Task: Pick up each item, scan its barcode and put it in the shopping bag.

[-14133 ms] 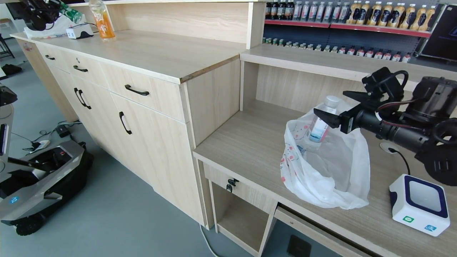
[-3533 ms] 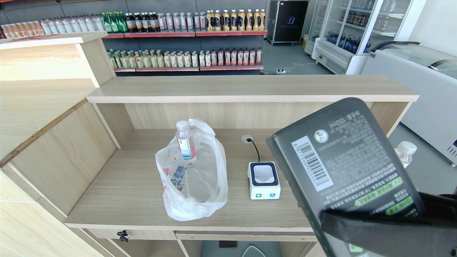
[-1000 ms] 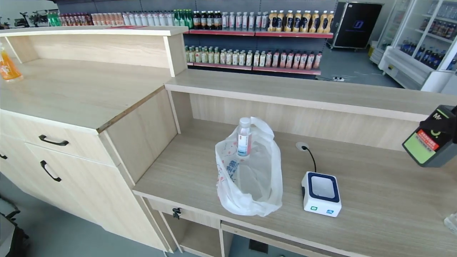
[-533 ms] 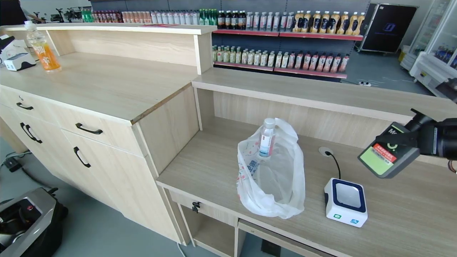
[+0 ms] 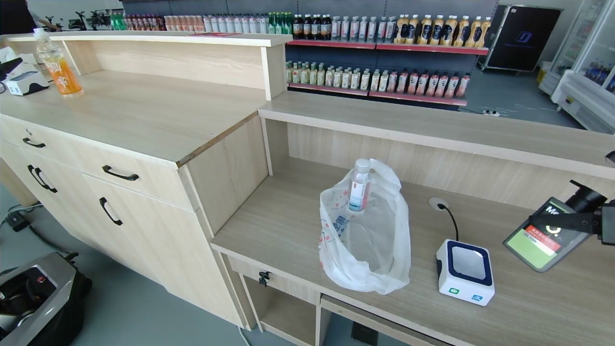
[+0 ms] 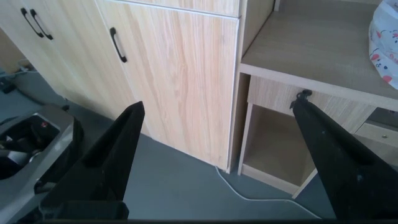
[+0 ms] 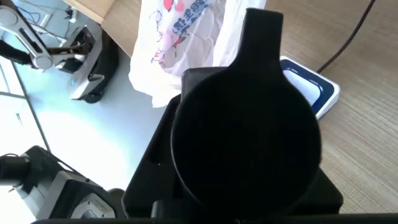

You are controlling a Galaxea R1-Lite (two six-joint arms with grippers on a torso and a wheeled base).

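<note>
My right gripper (image 5: 552,226) is shut on a dark flat pack (image 5: 540,238) with a green and red label, held tilted just above the desk, to the right of the white barcode scanner (image 5: 465,271). In the right wrist view the pack (image 7: 242,143) hides the fingers, with the scanner (image 7: 311,87) and the bag (image 7: 186,37) beyond it. The white shopping bag (image 5: 370,245) stands left of the scanner with a clear water bottle (image 5: 359,191) upright in it. My left gripper (image 6: 217,162) is open, low beside the cupboard doors, holding nothing.
The scanner's black cable (image 5: 449,216) runs to a hole in the desk. An orange drink bottle (image 5: 56,65) and a white device (image 5: 24,81) stand on the higher counter (image 5: 144,110) at far left. A raised ledge (image 5: 432,129) backs the desk.
The right gripper has closed on the pack and brought it to just above the desk beside the scanner. Over the last second the head camera held still; bag and scanner stay put.
</note>
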